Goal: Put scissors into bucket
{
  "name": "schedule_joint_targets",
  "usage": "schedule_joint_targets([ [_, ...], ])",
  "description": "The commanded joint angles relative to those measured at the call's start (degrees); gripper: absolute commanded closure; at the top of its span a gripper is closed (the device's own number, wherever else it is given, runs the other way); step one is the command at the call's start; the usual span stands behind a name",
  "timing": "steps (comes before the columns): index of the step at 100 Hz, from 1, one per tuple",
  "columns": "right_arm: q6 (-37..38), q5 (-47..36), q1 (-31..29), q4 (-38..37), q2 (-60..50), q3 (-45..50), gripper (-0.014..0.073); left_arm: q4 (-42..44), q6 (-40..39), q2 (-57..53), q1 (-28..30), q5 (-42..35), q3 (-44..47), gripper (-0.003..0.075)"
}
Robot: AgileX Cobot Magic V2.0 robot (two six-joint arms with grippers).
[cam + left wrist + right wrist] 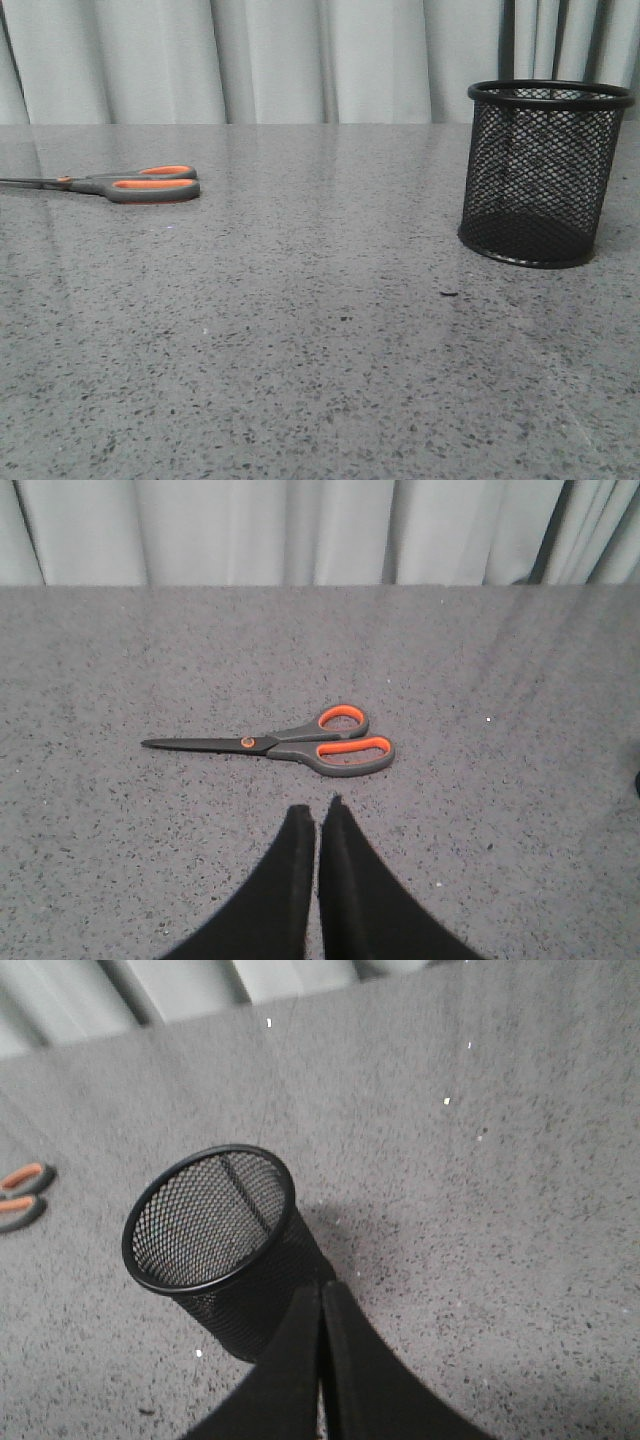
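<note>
The scissors (pixel 130 184) lie flat and closed on the grey speckled table at the far left, grey handles with orange linings, blades pointing left. They also show in the left wrist view (pixel 290 746), just beyond my left gripper (pixel 317 808), which is shut and empty, apart from them. The bucket (pixel 541 172), a black wire-mesh cup, stands upright at the right and is empty. It shows in the right wrist view (pixel 222 1244) right before my right gripper (pixel 322 1288), which is shut and empty. The scissor handles (pixel 22 1196) peek in at that view's edge. Neither arm shows in the front view.
The grey speckled table (pixel 320 340) runs back to a pale grey curtain (pixel 280 60) along its far edge. A small dark speck (pixel 449 294) lies in front of the bucket.
</note>
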Motion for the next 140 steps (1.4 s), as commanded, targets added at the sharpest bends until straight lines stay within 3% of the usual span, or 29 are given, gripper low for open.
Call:
schedule_joint_targets([
  [1,-2.16,-0.72,0.21,-0.3,3.0,-3.59,0.066,-1.01,0.32,3.5,0.16,-1.43,-3.2,0.0741],
  [12,-4.46,1.15,0.21,0.26,5.33,-4.41,0.0629,-1.12,0.32,6.22,0.16,-1.32,-3.93,0.074],
  [21,-5.57,1.53,0.21,1.67,6.39,-4.51,0.0504,-1.12,1.34,7.7,0.16,-1.56,-4.05,0.072],
  [33,-5.81,1.67,0.21,2.99,7.18,-4.49,0.0252,-1.38,3.03,9.15,0.16,-1.93,-4.17,0.0587],
  [40,-5.81,1.77,0.21,3.11,7.54,-4.49,0.0186,-1.46,3.03,9.66,0.16,-2.29,-4.17,0.0477],
  [49,-5.81,1.77,0.21,3.61,7.78,-4.49,0.0181,-1.59,3.17,10.23,0.16,-2.29,-4.39,0.036],
  [55,-5.85,1.66,0.21,4.03,7.78,-4.49,0.0181,-1.64,4.52,11.19,0.16,-1.79,-5.05,0.0329],
  [97,-7.52,3.9,0.21,4.15,7.78,-8.83,0.0181,-2.25,19.05,30.42,0.16,11.43,-22.02,0.0334],
  [125,-8.02,5.58,0.21,4.15,7.78,-8.86,0.0181,-2.23,33.73,48.66,0.16,22.02,-34.54,0.0334],
  [140,-9.36,6.14,0.21,4.15,7.78,-8.86,0.0181,-2.23,45.63,56.99,0.16,24.16,-39.51,0.0334],
])
